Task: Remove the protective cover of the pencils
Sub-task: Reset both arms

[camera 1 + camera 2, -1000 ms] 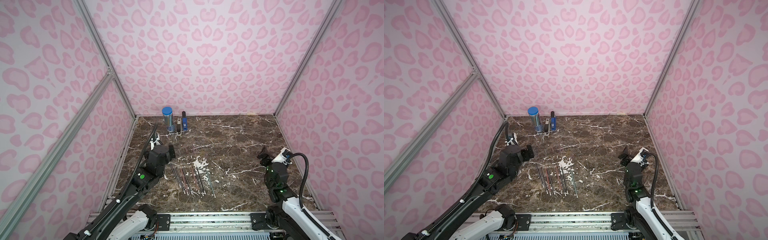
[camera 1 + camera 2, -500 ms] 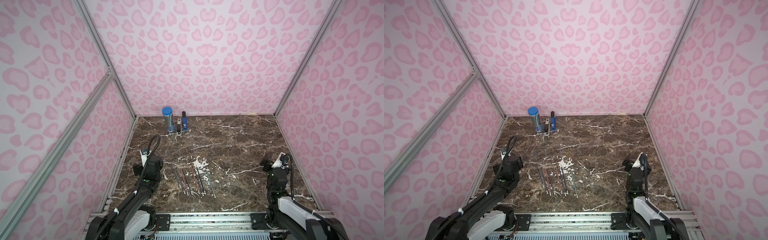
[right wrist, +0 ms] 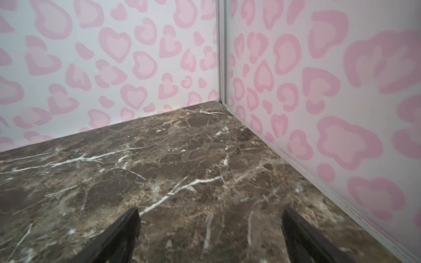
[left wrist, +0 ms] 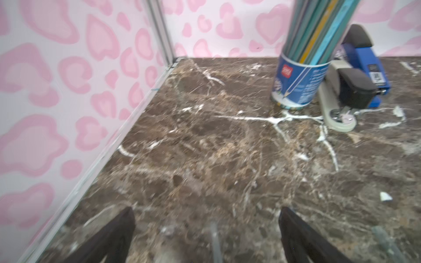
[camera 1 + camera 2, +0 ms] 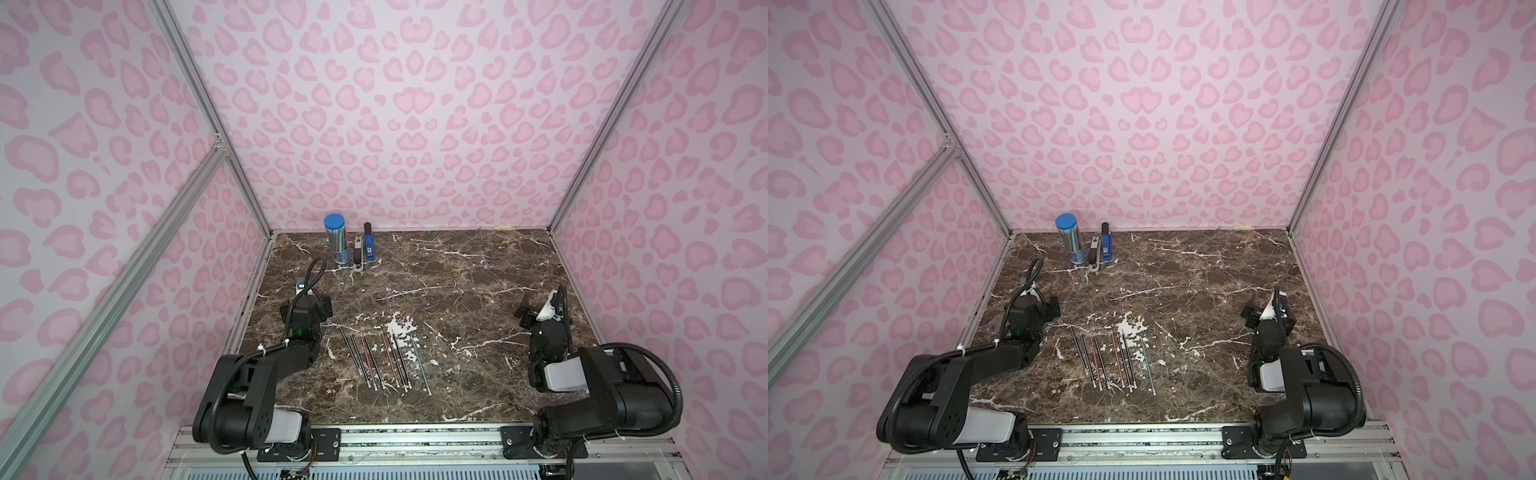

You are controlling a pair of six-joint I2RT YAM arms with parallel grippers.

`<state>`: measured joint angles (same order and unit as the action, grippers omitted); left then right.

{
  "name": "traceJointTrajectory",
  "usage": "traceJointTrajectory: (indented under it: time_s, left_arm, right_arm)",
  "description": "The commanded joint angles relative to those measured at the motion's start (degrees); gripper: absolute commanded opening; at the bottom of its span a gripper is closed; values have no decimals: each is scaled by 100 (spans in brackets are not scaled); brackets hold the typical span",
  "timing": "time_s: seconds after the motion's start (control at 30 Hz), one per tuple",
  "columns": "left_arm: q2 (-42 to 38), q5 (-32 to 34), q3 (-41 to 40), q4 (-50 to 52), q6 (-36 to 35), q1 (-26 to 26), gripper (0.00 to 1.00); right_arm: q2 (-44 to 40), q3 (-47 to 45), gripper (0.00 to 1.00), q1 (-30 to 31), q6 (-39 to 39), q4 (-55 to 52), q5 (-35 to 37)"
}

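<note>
Pencils [image 5: 382,359] lie loose in a row, side by side, on the front middle of the dark marble table [image 5: 478,266], between the two arms and touched by neither. The left gripper [image 4: 206,215] and the right gripper [image 3: 209,214] both have their jaws spread wide, holding nothing, low over the table at either side. Near the back wall a blue-lidded tube [image 5: 337,245] stands upright just beside two staplers [image 5: 368,250].

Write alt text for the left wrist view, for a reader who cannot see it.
The open left gripper hangs over a brown marble table. Ahead, a clear tube of pencils stands beside a grey stapler and a blue stapler.
</note>
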<state>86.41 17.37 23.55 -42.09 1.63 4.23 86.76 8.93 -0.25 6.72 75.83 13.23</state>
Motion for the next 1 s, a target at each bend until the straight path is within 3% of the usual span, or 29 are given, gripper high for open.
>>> traceJointTrajectory:
  time_s: [0.0,0.03,0.17,0.97]
  left_arm:
    - [185,-1293,71,-353,-231,-246,99]
    - [272,-1250,-15,-663,-203,-252,99]
    - [259,-1209,108,-365,-204,-247,99]
    - [278,-1042,149,-344,-271,-122,99]
  right_arm:
    - [113,71,99,78,-285,276,-378]
    - [45,148,99,77,-220,17,-248]
    - [90,318,99,244,-258,-227,182]
    - [113,312,99,260,-277,-194,206]
